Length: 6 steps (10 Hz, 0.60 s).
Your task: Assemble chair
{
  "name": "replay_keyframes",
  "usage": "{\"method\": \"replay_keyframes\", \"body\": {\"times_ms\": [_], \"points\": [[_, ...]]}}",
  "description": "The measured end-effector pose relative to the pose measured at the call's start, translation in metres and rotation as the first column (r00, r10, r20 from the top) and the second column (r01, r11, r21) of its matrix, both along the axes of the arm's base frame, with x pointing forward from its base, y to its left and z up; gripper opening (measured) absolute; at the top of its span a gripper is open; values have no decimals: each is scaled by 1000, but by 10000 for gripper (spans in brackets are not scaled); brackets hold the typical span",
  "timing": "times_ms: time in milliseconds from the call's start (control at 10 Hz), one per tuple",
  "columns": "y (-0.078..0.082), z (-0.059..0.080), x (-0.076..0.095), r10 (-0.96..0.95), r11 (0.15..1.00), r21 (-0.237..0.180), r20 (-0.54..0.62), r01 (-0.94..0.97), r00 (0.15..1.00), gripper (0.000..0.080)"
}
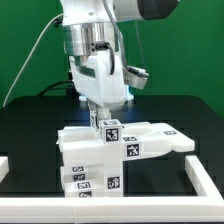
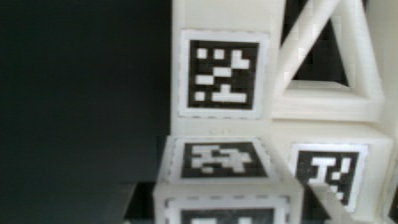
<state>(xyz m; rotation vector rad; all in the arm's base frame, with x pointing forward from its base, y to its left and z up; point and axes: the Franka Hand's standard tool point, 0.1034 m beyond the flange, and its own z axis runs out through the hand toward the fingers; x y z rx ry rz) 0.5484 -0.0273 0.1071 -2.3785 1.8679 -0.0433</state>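
Observation:
The chair [image 1: 110, 160] stands partly joined in the middle of the black table: white blocky parts with black-and-white tags, and a flat panel [image 1: 155, 140] reaching toward the exterior view's right. My gripper [image 1: 100, 117] comes straight down onto a short white post [image 1: 108, 129] that rises from the top of the stack, and it is shut on that post. In the wrist view the tagged post [image 2: 222, 75] runs along the middle, with the X-braced piece [image 2: 329, 50] beside it and more tagged faces [image 2: 221, 160] close to the jaws. The fingertips themselves are mostly hidden.
A thin white border frame runs along the table's edges at the exterior view's left [image 1: 12, 165] and right [image 1: 203, 180]. A green wall stands behind. A cable hangs behind the arm at the exterior view's left [image 1: 30, 60].

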Motion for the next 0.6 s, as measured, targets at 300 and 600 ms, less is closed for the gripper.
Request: {"method": "replay_keyframes", "body": {"times_ms": [300,600], "points": [[0,0,0,-20,1000,6,2,20,1000,272],[0,1,0,-13,1000,9,2,13,1000,547]]}}
